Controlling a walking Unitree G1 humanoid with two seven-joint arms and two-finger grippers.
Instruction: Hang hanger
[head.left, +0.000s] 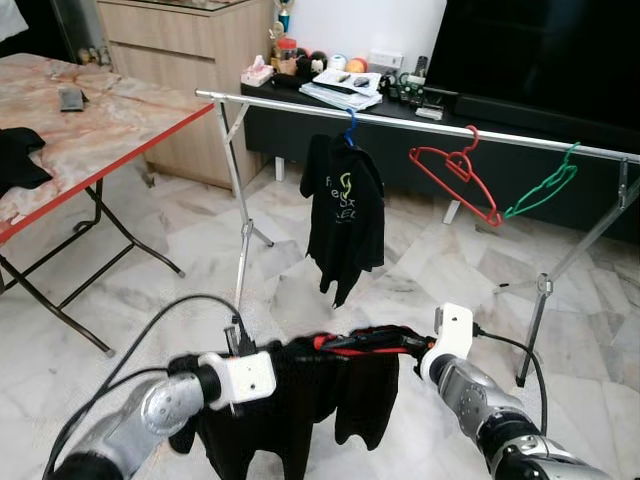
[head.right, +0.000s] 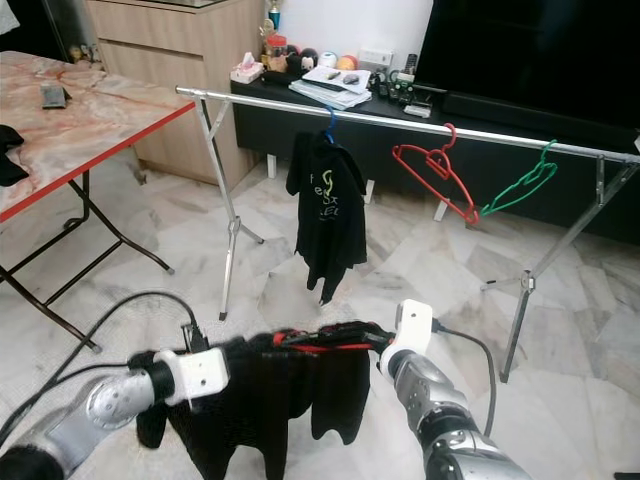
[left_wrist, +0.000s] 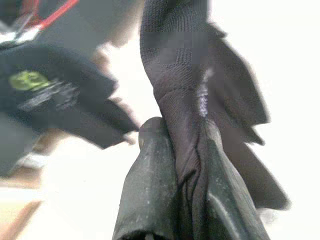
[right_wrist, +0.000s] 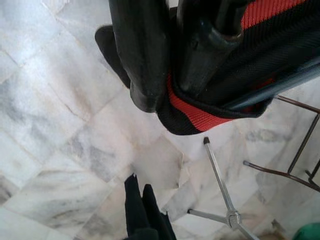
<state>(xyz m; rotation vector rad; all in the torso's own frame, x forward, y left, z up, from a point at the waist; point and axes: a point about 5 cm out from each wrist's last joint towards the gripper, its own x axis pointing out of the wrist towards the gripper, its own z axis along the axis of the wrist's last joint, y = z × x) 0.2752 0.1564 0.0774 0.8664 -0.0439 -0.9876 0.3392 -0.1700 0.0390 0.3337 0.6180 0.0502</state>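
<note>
- Clothes rail (head.left: 420, 125) spans the room over the marble floor (head.left: 430, 260); a black shirt (head.left: 345, 215), a red hanger (head.left: 455, 170) and a green hanger (head.left: 545, 185) hang on it.
- Black garment (head.left: 300, 395) with red trim hangs low between both arms, well short of the rail.
- Left gripper (left_wrist: 185, 195): fingers clamped on bunched black cloth.
- Right gripper (right_wrist: 172, 65): fingers closed around the red-trimmed edge.
</note>
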